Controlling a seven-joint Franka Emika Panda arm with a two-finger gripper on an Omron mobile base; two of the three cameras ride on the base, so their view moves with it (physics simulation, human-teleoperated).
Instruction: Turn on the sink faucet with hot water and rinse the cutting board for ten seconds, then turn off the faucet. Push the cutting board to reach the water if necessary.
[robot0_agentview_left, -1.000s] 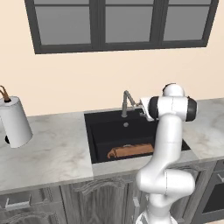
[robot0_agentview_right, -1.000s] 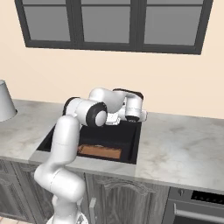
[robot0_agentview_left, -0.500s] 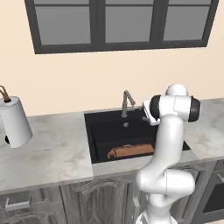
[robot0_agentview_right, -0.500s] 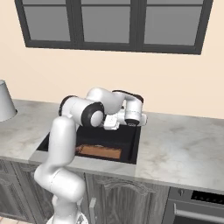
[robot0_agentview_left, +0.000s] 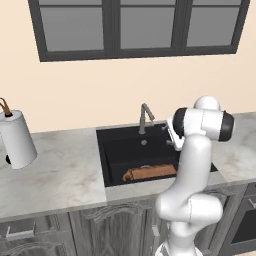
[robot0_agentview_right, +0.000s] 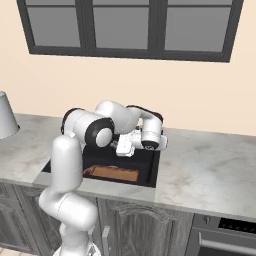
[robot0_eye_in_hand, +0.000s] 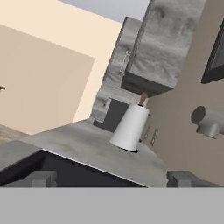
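Cutting board (robot0_agentview_left: 150, 173) is lying flat along the front of the black sink (robot0_agentview_left: 112, 160) in the left base view, faucet (robot0_agentview_left: 145, 117) at the back rim has no water coming out that I can see, so I'd say the rinse hasn't started and turning on, rinsing and shutting off are all left; the gripper (robot0_agentview_left: 172, 136) hangs over the sink's right side, above the board and off to the right of the faucet. Right base view: board (robot0_agentview_right: 114, 173) low at the front, gripper (robot0_agentview_right: 126, 146) up above it, can't tell how wide the fingers are from here. Hand view looks sideways across the counter at a paper towel roll (robot0_eye_in_hand: 130, 127), with the spout (robot0_eye_in_hand: 209, 120) poking in from the right and both fingertips (robot0_eye_in_hand: 43, 178) far apart, so the pincer is spread wide with nothing in it
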